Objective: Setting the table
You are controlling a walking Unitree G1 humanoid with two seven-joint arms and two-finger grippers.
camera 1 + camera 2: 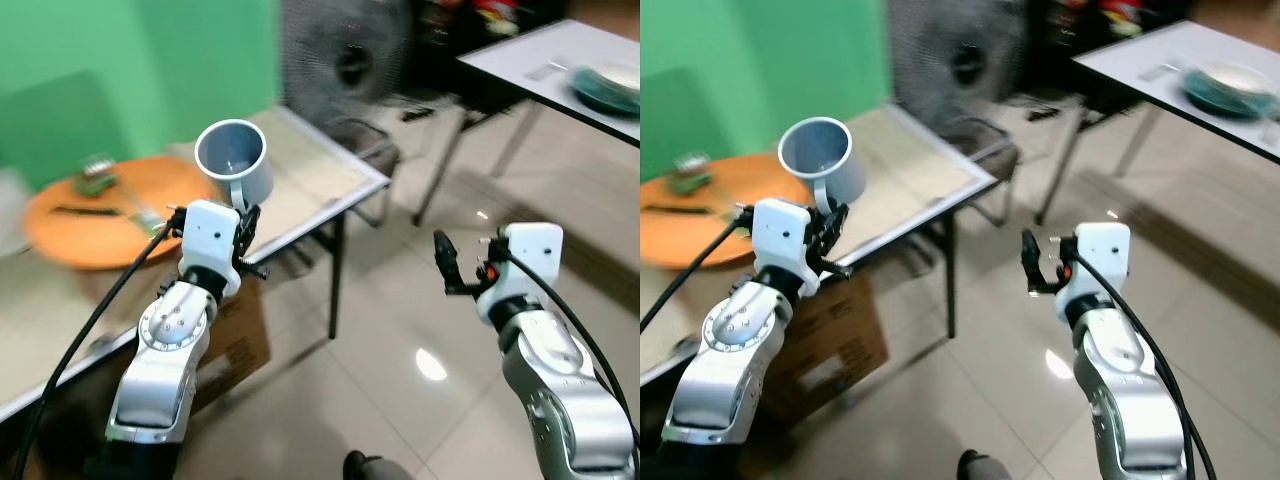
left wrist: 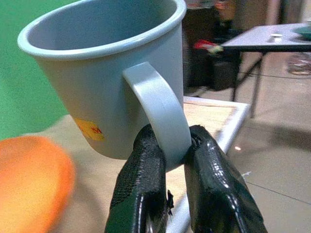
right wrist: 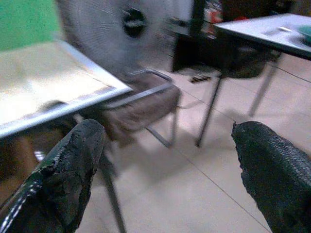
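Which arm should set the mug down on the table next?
Left. The left gripper already pinches the grey mug by its handle above the table; the right gripper hangs open over the floor.

The right gripper (image 3: pixel 165 179) has its two black fingers (image 3: pixel 68 174) spread wide apart, with nothing between them. Beyond the fingers lies a pale tiled floor (image 3: pixel 194 194). Ahead and off one finger stands a beige table (image 3: pixel 53 82) with a metal edge; further ahead are a blurred fan (image 3: pixel 121 29), a chair (image 3: pixel 146 97) and a grey table (image 3: pixel 257 34).
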